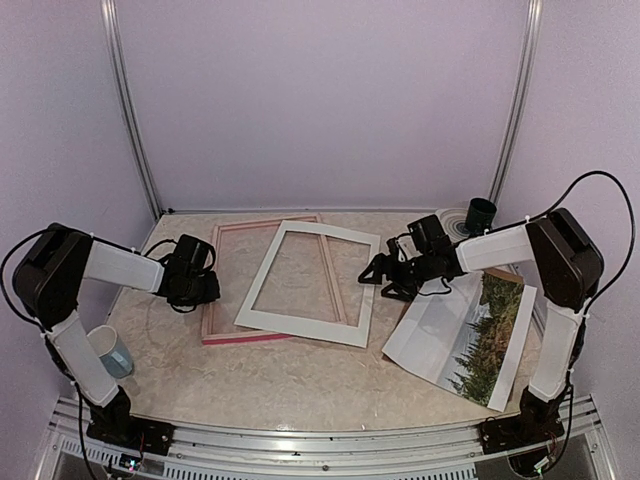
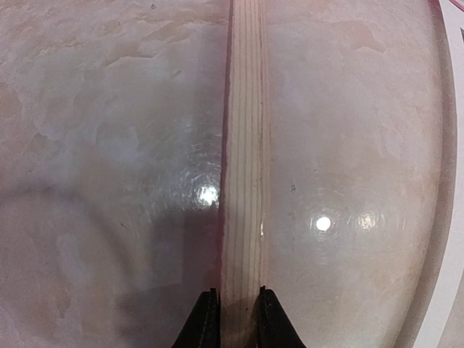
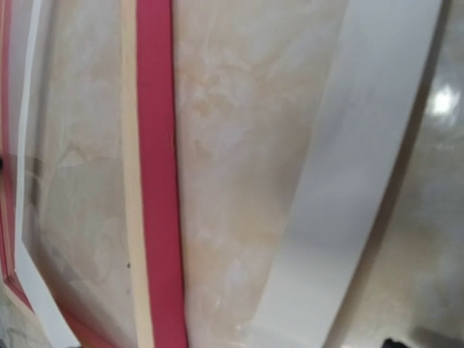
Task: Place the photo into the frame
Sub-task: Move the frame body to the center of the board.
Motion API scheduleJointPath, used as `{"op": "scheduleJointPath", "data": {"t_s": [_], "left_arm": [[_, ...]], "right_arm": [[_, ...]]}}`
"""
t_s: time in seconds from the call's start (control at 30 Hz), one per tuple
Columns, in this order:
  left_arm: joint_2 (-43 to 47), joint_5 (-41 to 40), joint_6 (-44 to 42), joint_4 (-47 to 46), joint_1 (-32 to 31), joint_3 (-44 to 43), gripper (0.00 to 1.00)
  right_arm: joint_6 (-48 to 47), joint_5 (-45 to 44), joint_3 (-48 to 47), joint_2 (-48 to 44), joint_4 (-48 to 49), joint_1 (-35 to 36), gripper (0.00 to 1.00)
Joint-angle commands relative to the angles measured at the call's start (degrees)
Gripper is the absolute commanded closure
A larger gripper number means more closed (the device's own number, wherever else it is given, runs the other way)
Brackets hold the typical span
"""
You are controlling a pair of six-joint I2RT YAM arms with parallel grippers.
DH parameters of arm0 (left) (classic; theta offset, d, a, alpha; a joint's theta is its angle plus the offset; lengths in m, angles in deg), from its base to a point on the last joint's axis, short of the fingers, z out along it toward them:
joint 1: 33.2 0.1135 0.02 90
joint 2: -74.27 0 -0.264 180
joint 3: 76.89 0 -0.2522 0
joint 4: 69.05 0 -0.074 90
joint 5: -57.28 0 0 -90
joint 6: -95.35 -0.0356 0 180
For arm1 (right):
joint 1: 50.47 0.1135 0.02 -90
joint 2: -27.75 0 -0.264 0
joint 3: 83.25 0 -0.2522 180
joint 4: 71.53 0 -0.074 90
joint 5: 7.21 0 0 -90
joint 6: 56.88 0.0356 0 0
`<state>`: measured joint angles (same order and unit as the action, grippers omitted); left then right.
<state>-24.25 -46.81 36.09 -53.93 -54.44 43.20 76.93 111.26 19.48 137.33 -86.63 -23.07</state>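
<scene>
Left gripper [image 2: 237, 297] pinches the frame [image 2: 243, 145]; right gripper [image 1: 385, 278] gapes empty; photo [image 1: 490, 335] lies at the tabletop's [image 1: 300, 380] right edge, not yet inserted.

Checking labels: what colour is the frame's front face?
Pink-red on the frame, with pale wood alongside; best seen in the right wrist view.

The marbled table [image 1: 300, 385] carries the frame [image 1: 262, 222], a white mat [image 1: 300, 328], the photo [image 1: 490, 335] and a mug [image 1: 112, 352].

White mat [image 1: 300, 326] covers one corner of the frame [image 1: 260, 223].
</scene>
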Motion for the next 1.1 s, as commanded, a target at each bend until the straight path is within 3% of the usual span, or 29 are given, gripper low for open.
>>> {"op": "scheduleJointPath", "data": {"t_s": [0.0,0.23,0.5,0.67,1.07], "left_arm": [[0.3,1.5,1.1,4.9,-1.3,3.7,0.90],[2.8,4.7,1.6,1.9,-4.4,7.6,0.91],[4.9,4.8,3.2,1.3,-7.1,9.4,0.91],[6.0,3.0,4.2,1.3,-7.0,9.8,0.86],[6.9,2.1,3.8,0.4,-6.9,9.4,0.80]], "right_arm": [[-2.4,0.6,-2.9,-1.9,-2.9,-1.4,0.12],[-6.8,1.3,-7.5,0.2,-8.9,-2.0,0.12],[-9.1,-5.2,-9.6,-0.1,-14.8,-2.6,0.12],[-8.1,-8.1,-7.1,-1.3,-14.8,-2.7,0.11],[-1.9,-6.0,-0.6,-0.4,-9.6,-2.6,0.11]]}}
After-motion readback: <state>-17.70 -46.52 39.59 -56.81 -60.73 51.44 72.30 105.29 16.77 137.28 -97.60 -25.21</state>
